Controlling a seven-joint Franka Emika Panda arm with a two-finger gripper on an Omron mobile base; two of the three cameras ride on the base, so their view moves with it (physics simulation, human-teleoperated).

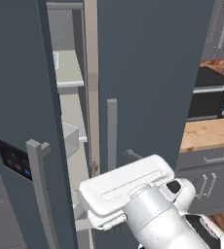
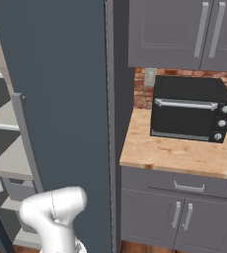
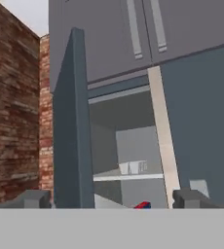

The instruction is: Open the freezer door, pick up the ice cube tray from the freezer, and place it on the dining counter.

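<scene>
The freezer door (image 1: 21,121) stands swung open, showing the freezer (image 3: 133,141) and its grey shelves. In the hand view the claw (image 3: 113,199) has its jaws spread wide, gripping nothing (its two dark tips sit far apart at the bottom). The ice cube tray (image 3: 132,168) lies on a shelf inside, above and beyond the claw, well apart from it, just left of the beige strip (image 3: 161,136).

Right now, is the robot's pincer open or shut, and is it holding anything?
Pincer: open wide, holding nothing, aimed into the freezer past the opened freezer door.
</scene>
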